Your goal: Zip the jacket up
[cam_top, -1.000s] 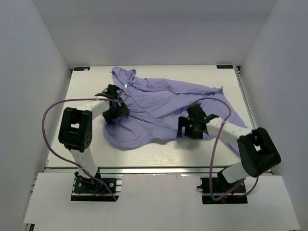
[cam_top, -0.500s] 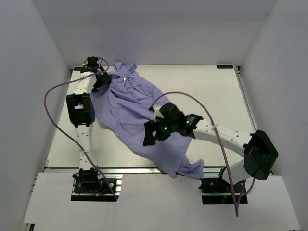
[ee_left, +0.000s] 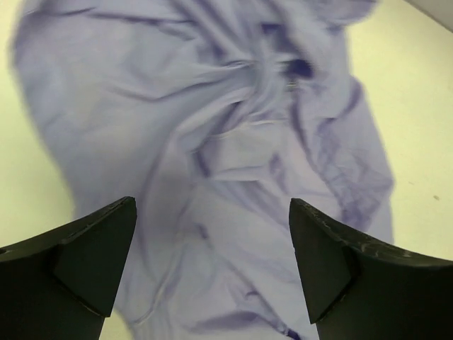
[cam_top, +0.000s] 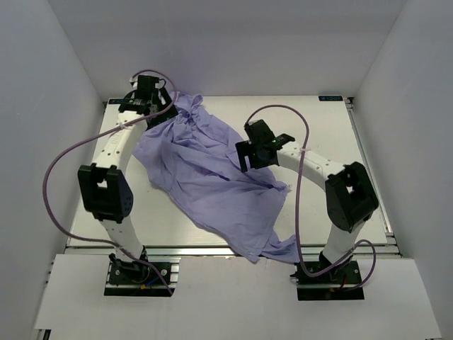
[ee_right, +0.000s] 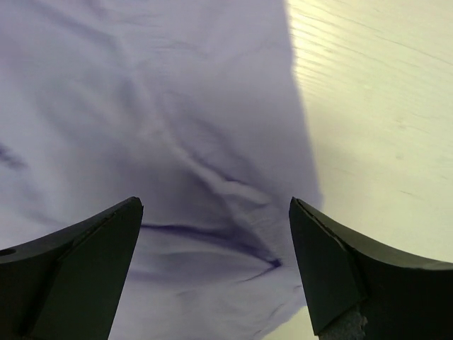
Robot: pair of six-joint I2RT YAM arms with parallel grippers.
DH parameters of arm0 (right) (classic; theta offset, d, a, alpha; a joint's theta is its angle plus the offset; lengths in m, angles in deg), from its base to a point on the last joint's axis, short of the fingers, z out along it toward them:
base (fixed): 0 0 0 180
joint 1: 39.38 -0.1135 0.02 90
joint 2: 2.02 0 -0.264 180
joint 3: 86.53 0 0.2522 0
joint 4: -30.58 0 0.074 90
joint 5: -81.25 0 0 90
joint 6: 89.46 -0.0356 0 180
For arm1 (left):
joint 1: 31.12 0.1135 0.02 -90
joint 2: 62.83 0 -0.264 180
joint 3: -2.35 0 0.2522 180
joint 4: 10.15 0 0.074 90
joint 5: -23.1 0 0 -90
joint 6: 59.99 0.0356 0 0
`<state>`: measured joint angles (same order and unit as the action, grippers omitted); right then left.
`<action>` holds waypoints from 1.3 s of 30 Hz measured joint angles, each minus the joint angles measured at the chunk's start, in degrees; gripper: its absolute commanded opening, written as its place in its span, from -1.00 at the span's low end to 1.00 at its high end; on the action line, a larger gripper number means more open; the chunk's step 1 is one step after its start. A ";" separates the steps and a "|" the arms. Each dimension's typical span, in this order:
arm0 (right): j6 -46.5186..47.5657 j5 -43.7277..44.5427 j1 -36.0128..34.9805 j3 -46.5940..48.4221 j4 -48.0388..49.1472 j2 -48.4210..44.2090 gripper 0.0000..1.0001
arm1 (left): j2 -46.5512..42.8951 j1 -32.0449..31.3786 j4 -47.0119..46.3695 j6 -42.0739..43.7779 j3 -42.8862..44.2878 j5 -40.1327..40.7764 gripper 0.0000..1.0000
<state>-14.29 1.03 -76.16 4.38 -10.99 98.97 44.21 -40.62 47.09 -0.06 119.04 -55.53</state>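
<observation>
At the near edge of the tabletop [cam_top: 333, 134], low and just right of centre in the overhead frame, one end of the lavender jacket [cam_top: 212, 177] reaches the rim in a loose tail. From there the garment runs on a long diagonal toward the upper left, where its far end is bunched in folds, possibly the hood or collar, though that cannot be told for sure. Midway up, right of centre, the right end effector [cam_top: 255, 157] hangs over the jacket's right-hand border with its fingers spread wide and nothing between them; its own camera shows only creased fabric and bare tabletop below. Farthest off, at the upper left, the left end effector [cam_top: 157, 113] hangs over the crumpled far end, likewise fully spread and empty. The cloth looks thin, light and limp, likely to wrinkle, slide and drag along when pulled rather than hold a shape. It would best be pinched at a firm hem or along the zip edges, one end effector anchoring while the other draws. No zip line or slider shows plainly, and the garment seems to need spreading first.
</observation>
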 measured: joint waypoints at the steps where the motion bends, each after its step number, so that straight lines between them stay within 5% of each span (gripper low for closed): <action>1: 0.55 1.42 0.48 0.13 -0.46 1.11 0.77 | -2.08 0.57 0.13 -0.76 -2.27 1.11 0.96; 8: 3.02 8.81 2.19 -0.24 -2.56 5.03 0.69 | -6.32 1.31 1.38 -4.76 -15.26 2.47 0.96; 15: 3.32 7.98 3.93 -2.80 -2.21 4.66 0.57 | -5.97 -5.86 -2.19 -6.60 -30.53 -3.91 0.96; 26: 6.51 3.37 4.50 -14.58 1.07 -4.66 0.46 | 0.13 -5.31 -3.34 -9.20 -31.78 -3.69 0.96; 29: 6.25 5.49 4.52 -14.58 1.18 -2.75 -0.21 | 0.59 -5.35 -2.84 -9.51 -31.26 -2.84 0.96; 30: 5.73 6.43 4.59 -14.58 1.11 -2.05 -0.72 | 0.85 -5.35 -2.49 -9.66 -30.95 -2.58 0.96; 34: 2.73 9.09 6.27 -14.60 0.94 -1.73 -0.96 | 1.64 -5.18 -1.49 -10.08 -30.01 -0.81 0.96; 39: -1.53 9.25 13.88 -15.87 1.09 -5.99 -1.00 | 1.79 -3.52 -0.81 -10.32 -30.03 0.39 0.96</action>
<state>-15.82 10.28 -62.28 -11.49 -9.90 92.98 46.00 -44.13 46.28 -10.37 89.01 -55.13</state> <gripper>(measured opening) 0.033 0.979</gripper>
